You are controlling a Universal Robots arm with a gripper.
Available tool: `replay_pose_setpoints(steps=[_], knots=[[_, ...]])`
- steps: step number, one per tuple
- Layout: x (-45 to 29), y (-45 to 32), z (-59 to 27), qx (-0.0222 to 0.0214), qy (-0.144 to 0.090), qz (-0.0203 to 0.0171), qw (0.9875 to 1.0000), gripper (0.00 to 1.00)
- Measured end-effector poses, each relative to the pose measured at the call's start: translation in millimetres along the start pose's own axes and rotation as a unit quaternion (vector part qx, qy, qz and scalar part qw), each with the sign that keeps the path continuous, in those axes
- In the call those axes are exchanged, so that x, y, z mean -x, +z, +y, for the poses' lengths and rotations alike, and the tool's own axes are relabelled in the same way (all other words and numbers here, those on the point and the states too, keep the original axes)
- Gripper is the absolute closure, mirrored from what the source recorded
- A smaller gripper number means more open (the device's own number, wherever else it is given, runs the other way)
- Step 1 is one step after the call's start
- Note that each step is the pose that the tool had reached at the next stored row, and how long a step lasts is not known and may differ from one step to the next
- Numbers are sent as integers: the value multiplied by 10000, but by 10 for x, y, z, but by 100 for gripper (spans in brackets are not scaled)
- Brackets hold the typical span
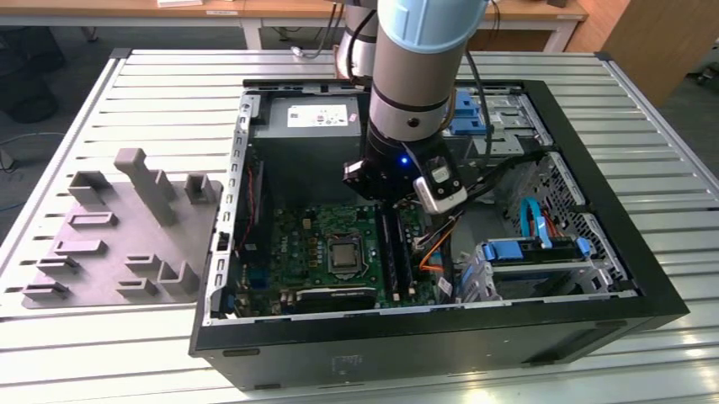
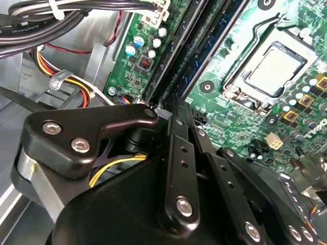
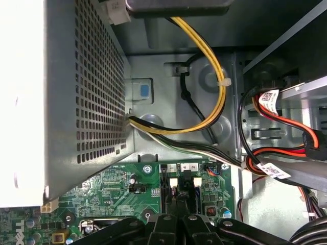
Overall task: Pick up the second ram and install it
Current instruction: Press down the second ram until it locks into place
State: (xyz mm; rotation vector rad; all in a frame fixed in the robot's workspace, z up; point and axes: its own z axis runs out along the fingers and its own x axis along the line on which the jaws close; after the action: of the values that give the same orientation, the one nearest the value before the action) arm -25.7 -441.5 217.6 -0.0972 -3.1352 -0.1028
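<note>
My gripper (image 1: 388, 200) is low inside the open computer case (image 1: 225, 252), over the far end of the black memory slots (image 1: 392, 248) on the green motherboard (image 2: 230, 102). Its black fingers stand pressed together, and the gripper (image 2: 172, 102) meets the far end of the slots. A thin blue-green stick, the second ram (image 2: 207, 48), lies edge-up in a slot and runs away from the fingertips. I cannot tell whether the tips touch it. In the first wrist view the gripper (image 3: 177, 217) sits just before the slots' white latches (image 3: 173, 182).
The grey fixture block (image 1: 124, 227) with upright posts stands outside the case on the exterior view's left. The processor socket (image 2: 271, 64) lies beside the slots. The perforated power supply (image 3: 61, 92), bundled cables (image 3: 204, 102) and drive cage (image 1: 540, 252) crowd the gripper.
</note>
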Motion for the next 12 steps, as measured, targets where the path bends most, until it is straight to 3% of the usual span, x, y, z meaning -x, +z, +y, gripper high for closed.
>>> replay_pose_setpoints(steps=[12], knots=[[0,20,-2,0,0,0,10000,89]])
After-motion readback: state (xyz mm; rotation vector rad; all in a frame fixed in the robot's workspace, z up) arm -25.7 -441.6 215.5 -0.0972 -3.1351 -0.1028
